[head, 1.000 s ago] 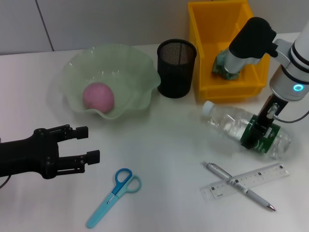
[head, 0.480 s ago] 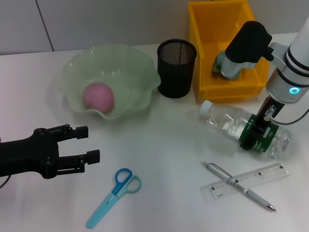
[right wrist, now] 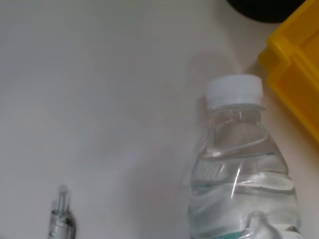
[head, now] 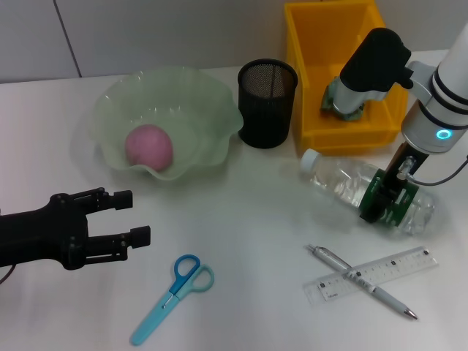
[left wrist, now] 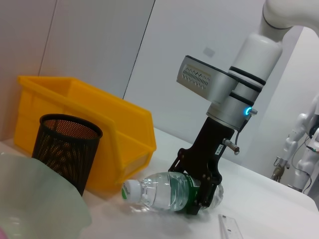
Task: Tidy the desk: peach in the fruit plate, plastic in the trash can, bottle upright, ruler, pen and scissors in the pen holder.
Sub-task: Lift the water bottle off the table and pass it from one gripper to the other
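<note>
The right claw is clamped around the green label of the water bottle, which lies on its side on the worktop in front of the yellow trash bin. Over the last second the bottle's capped end has swung a little toward the mesh pen holder while the arm above has shifted, so the upright-bottle step looks underway.

The peach already sits in the fruit plate. The scissors, pen and ruler wait untouched. The left claw hovers spread, parked beside the scissors.
</note>
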`<move>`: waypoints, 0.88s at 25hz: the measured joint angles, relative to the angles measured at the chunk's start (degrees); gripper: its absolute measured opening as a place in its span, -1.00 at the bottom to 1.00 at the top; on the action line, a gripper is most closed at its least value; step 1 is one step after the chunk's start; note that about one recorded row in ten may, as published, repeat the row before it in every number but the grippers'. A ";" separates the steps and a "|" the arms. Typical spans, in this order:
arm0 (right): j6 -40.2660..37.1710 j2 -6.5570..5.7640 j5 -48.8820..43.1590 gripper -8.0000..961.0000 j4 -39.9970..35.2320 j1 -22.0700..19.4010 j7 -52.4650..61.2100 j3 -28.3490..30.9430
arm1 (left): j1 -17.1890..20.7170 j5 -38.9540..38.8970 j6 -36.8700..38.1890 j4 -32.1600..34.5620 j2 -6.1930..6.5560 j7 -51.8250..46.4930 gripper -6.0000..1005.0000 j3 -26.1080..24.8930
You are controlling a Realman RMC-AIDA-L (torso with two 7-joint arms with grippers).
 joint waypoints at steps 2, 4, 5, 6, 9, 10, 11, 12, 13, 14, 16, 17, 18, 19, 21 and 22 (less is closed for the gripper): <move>-0.21 0.00 0.10 0.61 -0.18 0.00 -0.26 -0.04 | 0.00 0.00 -0.01 0.00 0.00 -0.01 0.55 0.00; -0.56 0.01 0.40 0.60 -0.50 0.00 -0.88 0.08 | 0.00 0.00 -0.02 0.00 0.00 -0.04 0.55 0.00; -0.93 0.01 0.97 0.60 -0.79 0.01 -1.41 0.18 | 0.00 0.00 -0.03 0.00 0.00 -0.07 0.55 0.00; -1.33 0.02 1.67 0.60 -1.09 0.02 -1.88 0.23 | 0.00 0.00 -0.08 0.00 0.03 -0.26 0.54 -0.08; -3.84 -0.09 5.46 0.60 -3.34 -0.26 -3.64 0.38 | 0.00 0.00 0.02 0.00 0.07 -0.53 0.54 -0.41; -4.42 -0.11 6.24 0.60 -4.48 -0.52 -3.93 0.40 | 0.00 0.00 0.23 0.00 0.08 -0.72 0.54 -0.65; -4.77 -0.13 6.73 0.59 -5.42 -0.72 -4.09 0.44 | 0.00 0.00 0.23 0.00 0.08 -0.72 0.54 -0.65; -5.05 -0.04 7.04 0.59 -7.32 -1.30 -4.26 0.48 | 0.00 -0.01 0.31 0.00 0.08 -0.73 0.54 -0.72; -5.05 -0.04 7.04 0.59 -7.32 -1.30 -4.26 0.48 | 0.00 -0.01 0.35 0.00 0.08 -0.74 0.54 -0.72; -5.24 0.04 7.27 0.59 -8.12 -1.59 -4.40 0.48 | 0.00 -0.01 0.35 0.00 0.08 -0.74 0.54 -0.72; -5.75 0.05 8.63 0.59 -9.45 -2.01 -5.11 0.81 | 0.00 -0.01 0.35 0.00 0.08 -0.74 0.54 -0.72; -6.14 0.06 9.75 0.59 -9.99 -2.14 -5.64 1.09 | 0.00 -0.06 0.48 0.00 0.03 -0.74 0.54 -0.91; -6.51 0.04 11.02 0.59 -10.53 -2.24 -6.32 1.60 | 0.00 -0.12 0.58 0.00 -0.04 -0.74 0.54 -1.45; -6.87 -0.01 12.45 0.59 -11.10 -2.37 -7.03 2.26 | 0.00 -0.17 0.69 0.00 -0.11 -0.74 0.54 -1.94; -7.25 -0.12 15.70 0.59 -11.96 -2.68 -8.82 4.02 | 0.00 -0.17 0.69 0.00 -0.11 -0.74 0.54 -1.94; -7.24 -0.21 19.46 0.59 -12.43 -3.13 -11.02 6.01 | 0.00 -0.76 1.53 0.00 -0.31 -0.74 0.54 -3.80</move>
